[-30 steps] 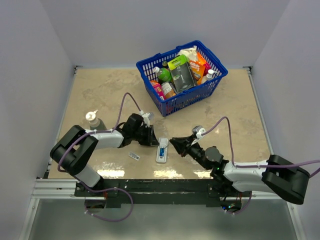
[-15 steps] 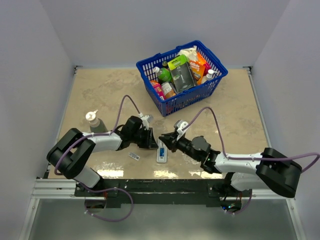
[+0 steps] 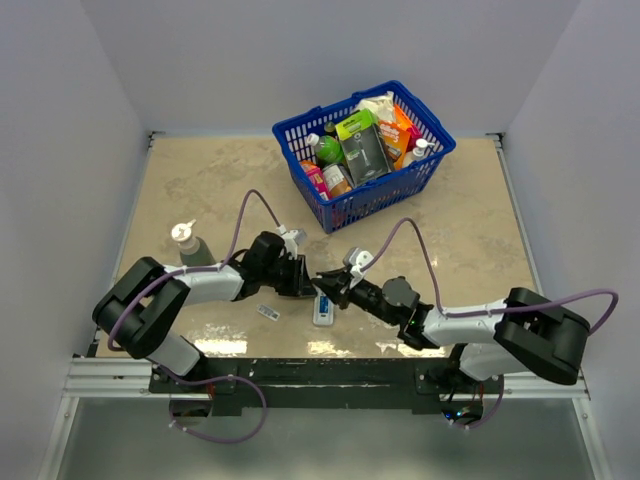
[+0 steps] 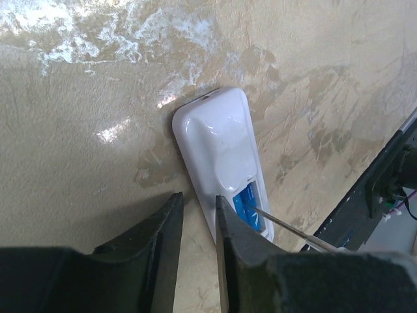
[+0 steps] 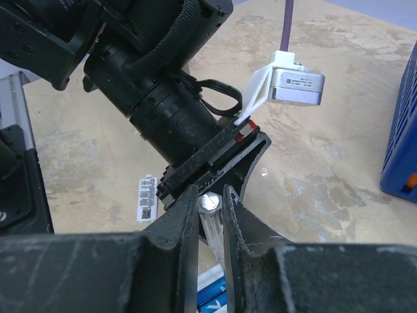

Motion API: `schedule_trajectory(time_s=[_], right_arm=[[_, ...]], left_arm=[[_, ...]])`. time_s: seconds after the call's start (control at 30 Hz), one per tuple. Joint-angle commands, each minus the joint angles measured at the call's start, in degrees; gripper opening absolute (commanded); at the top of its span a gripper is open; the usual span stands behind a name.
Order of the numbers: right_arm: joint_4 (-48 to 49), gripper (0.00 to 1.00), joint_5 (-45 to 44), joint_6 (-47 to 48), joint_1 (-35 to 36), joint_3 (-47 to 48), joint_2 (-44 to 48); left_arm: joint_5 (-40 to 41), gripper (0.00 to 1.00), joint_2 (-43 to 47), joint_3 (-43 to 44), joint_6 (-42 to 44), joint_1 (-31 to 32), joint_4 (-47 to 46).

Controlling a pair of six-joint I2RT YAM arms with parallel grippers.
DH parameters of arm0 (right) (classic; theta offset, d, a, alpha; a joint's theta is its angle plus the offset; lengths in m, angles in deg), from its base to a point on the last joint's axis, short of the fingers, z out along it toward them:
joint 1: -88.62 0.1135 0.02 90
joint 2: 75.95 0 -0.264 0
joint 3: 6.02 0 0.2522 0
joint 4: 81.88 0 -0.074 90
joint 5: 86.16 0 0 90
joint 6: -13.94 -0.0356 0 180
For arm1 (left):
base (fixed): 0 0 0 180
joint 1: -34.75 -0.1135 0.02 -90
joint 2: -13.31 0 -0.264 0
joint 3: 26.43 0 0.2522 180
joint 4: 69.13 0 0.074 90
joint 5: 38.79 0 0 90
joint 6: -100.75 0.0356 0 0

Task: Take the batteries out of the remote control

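Remote (image 3: 323, 308): lies flat between grippers; recess holds blue battery (image 4: 248, 206). Right gripper (image 5: 209, 195) clamped on thin metal tool, its tip at the battery. Left gripper (image 4: 199, 212): fingers slightly apart, empty. Basket (image 3: 380, 195): packed groceries (image 3: 362, 150).

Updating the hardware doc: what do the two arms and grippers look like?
The left arm and right arm have white links between bulky black joint housings. A purple cable loops off each. The left gripper and right gripper have matte black tapered fingers. The left wrist carries a small silver camera box on a white bracket, with a red mark nearby.
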Motion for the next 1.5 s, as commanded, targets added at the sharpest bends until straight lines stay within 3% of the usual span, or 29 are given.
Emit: schedule_trajectory(time_s=[0.0,0.17,0.5,0.67,0.97,1.13,1.47], right_arm=[[-10.7,0.02,2.1,-4.8,1.3,-6.3,1.1],[-11.3,0.05,0.1,-7.1,1.3,-9.1,6.7],[-19.0,0.23,-1.2,-8.8,1.3,-7.7,11.7],[-20.1,0.15,-0.4,-8.2,1.3,-5.4,9.4],[-21.8,0.15,-3.9,-11.4,1.3,-5.1,8.0],[-15.8,0.14,-4.0,-15.8,1.3,-8.7,6.1],[-12.9,0.12,0.9,-11.0,1.3,-6.6,0.3]], left_arm=[[-0.8,0.31,2.2,-0.5,-0.6,0.3,-2.1],[-1.3,0.33,3.8,-1.3,-0.8,0.3,-2.5],[-3.2,0.34,2.8,-1.4,-1.4,0.2,-4.6],[-2.7,0.34,1.5,-1.3,-1.0,0.2,-4.1],[-1.5,0.33,-0.4,-1.0,0.0,0.2,-3.2],[-1.3,0.31,-1.5,-1.9,-0.1,0.3,-4.1],[-2.5,0.3,-1.5,-2.9,-1.2,0.2,-5.3]])
